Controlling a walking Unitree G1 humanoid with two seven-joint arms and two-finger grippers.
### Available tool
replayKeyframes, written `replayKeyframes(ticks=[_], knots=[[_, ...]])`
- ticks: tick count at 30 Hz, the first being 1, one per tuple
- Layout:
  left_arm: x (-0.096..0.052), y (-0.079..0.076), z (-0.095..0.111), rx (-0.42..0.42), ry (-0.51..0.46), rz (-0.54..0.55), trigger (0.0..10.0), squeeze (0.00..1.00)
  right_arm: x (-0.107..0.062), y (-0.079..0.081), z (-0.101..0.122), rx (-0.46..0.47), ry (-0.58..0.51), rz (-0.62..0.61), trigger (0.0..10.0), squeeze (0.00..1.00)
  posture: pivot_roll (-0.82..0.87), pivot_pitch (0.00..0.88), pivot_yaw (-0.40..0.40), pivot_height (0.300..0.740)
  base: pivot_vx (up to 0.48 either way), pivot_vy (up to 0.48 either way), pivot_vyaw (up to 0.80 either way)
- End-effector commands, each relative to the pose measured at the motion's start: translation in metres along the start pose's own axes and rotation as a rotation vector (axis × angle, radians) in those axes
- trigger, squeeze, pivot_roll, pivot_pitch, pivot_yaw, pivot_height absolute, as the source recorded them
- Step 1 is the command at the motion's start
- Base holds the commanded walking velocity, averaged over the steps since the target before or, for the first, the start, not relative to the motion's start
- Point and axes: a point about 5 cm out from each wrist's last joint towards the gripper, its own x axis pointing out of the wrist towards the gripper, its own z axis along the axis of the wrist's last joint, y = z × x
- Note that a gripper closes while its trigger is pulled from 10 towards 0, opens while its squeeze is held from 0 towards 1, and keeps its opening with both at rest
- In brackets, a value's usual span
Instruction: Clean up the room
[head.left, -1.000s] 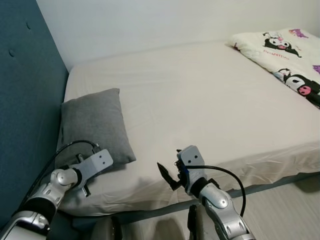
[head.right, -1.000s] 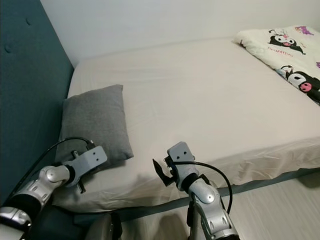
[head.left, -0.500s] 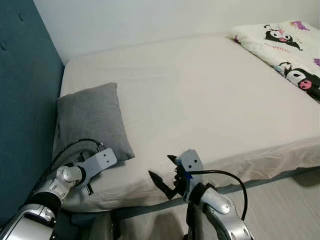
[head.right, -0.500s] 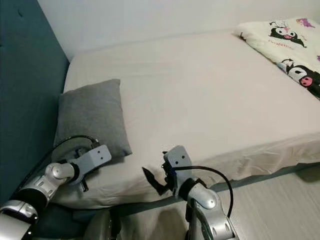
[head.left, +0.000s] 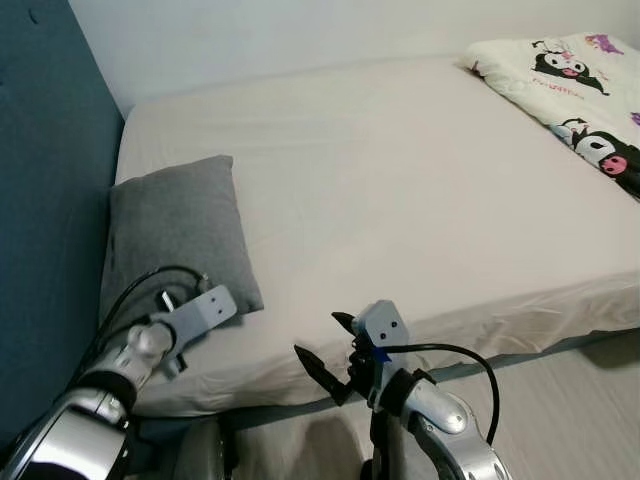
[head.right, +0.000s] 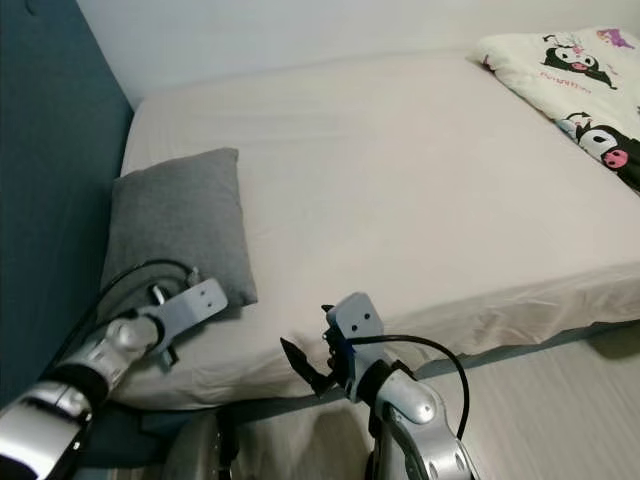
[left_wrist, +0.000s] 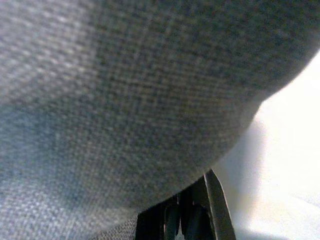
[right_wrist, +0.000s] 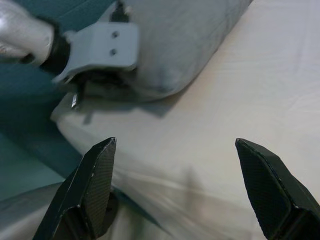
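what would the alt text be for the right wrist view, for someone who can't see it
The right gripper hangs open over the near edge of a bed with a cream sheet, its two black fingertips spread wide apart. Beyond them, the left gripper reaches under the end of a grey pillow that lies beside a teal headboard.

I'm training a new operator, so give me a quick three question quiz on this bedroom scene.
1. True or false: the grey pillow lies beside the blue headboard.
2. Which gripper is at the pillow? A) left B) right
3. Fill in: the right gripper has its fingers ____.

Key: 1 true. 2 A, the left gripper is at the pillow's near edge; its fingers are hidden. 3 open, above the bed edge.
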Motion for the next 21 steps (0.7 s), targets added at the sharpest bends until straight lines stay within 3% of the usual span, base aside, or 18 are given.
replayKeyframes(ticks=[1, 16, 21], knots=[[0.002, 0.006, 0.006, 0.037, 0.007, 0.034, 0.0, 0.00, -0.005, 0.006, -0.004, 0.020, 0.021, 0.018, 10.0, 0.00, -0.05, 0.381, 0.007, 0.582, 0.000, 0.000, 0.00], [0.005, 0.047, 0.043, 0.268, 0.008, 0.207, 0.0, 0.00, -0.014, 0.011, -0.006, 0.025, 0.046, -0.008, 10.0, 0.00, -0.08, 0.401, 0.044, 0.582, 0.000, 0.000, 0.00], [0.002, 0.067, 0.055, 0.374, 0.012, 0.285, 0.0, 0.00, -0.017, 0.013, -0.005, 0.024, 0.052, -0.016, 10.0, 0.00, -0.10, 0.401, 0.054, 0.582, 0.000, 0.000, 0.00]])
